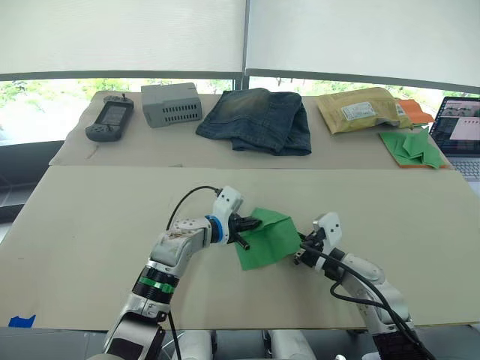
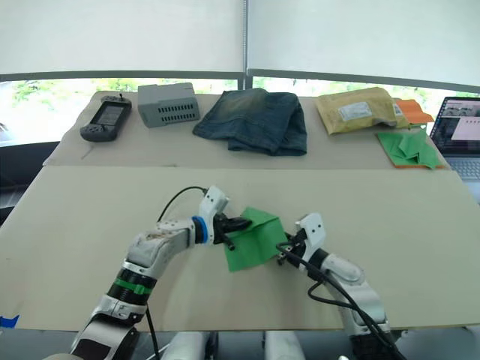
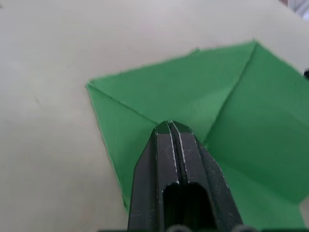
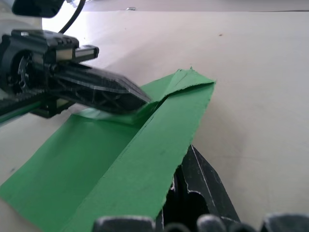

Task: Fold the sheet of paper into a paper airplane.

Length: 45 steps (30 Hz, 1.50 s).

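The sheet of paper is bright green and lies partly folded at the middle of the near table, with one long flap raised along its right side. My left gripper comes in from the left, shut, with its tips pressing on the paper's centre where creases meet. My right gripper is at the sheet's right edge, shut on the raised flap. One of its fingers shows beside the flap and the other is hidden under the paper.
On the far table lie a black handheld device, a grey box, folded jeans, a yellow padded envelope, a heap of green paper pieces and a laptop. Blue tape marks the near left corner.
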Tool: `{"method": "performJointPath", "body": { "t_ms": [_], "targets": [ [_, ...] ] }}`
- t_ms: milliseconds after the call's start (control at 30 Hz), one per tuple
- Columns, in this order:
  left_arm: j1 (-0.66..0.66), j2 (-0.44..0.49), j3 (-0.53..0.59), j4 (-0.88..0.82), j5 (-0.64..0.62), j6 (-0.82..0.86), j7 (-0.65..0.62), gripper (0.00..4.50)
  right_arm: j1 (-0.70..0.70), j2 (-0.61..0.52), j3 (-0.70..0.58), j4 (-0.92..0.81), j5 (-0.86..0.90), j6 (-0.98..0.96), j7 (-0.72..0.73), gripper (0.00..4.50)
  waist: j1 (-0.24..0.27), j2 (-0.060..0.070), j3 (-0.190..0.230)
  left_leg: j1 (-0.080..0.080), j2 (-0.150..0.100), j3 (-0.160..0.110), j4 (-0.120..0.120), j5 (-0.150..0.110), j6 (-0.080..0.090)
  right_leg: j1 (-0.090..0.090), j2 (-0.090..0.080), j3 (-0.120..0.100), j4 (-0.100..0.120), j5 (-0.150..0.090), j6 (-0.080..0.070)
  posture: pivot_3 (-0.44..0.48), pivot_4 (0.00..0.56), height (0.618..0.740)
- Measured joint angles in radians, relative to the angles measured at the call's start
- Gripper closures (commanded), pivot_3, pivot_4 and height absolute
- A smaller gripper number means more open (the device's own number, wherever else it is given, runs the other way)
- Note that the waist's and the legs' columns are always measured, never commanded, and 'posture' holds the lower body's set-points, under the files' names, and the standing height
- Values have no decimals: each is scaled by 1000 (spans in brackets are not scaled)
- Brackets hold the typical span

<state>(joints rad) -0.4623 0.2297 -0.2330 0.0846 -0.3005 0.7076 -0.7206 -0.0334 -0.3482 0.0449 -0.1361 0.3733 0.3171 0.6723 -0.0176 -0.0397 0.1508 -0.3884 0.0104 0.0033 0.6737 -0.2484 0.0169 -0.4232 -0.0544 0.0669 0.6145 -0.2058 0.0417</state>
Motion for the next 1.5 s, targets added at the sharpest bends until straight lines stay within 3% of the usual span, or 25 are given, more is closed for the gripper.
{"method": "performJointPath", "body": {
  "t_ms": [333,600,800,1033,1200,1300,1500],
  "targets": [
    [5,-27,-14,7,23,-32,12,4500,-6,20,30,-94,57,76,18,4476,5,0,0,-1,0,0,2,0,0,0,-1,0,0,0,1,0,150,728],
    [39,21,6,-50,10,-2,6,4500,-67,24,99,-68,41,88,35,4476,-1,0,0,0,1,-1,2,0,0,0,0,0,0,1,1,0,150,728],
    [76,84,65,-119,-22,66,17,4500,-106,21,111,8,12,85,55,4476,-4,1,0,0,1,-2,2,0,0,0,0,0,1,1,0,0,150,728],
    [81,88,131,-135,-48,99,64,4500,-146,11,147,60,-41,67,93,4476,-3,1,1,0,1,-2,2,0,0,0,0,0,1,1,0,0,150,728],
    [14,91,195,-124,-67,48,54,4500,-167,-3,167,68,-86,67,92,4476,0,1,1,1,1,0,3,0,0,1,0,0,1,2,-1,0,150,728],
    [-3,109,168,-129,-78,31,-1,4500,-182,-14,186,63,-115,84,87,4476,-3,1,0,2,1,0,3,0,0,2,0,0,0,2,-1,0,150,728],
    [23,150,-3,-135,-36,24,-82,4500,-198,-49,219,3,-165,148,44,4476,0,1,0,1,1,0,3,0,0,1,0,0,1,2,-1,0,150,728]
  ]
}}
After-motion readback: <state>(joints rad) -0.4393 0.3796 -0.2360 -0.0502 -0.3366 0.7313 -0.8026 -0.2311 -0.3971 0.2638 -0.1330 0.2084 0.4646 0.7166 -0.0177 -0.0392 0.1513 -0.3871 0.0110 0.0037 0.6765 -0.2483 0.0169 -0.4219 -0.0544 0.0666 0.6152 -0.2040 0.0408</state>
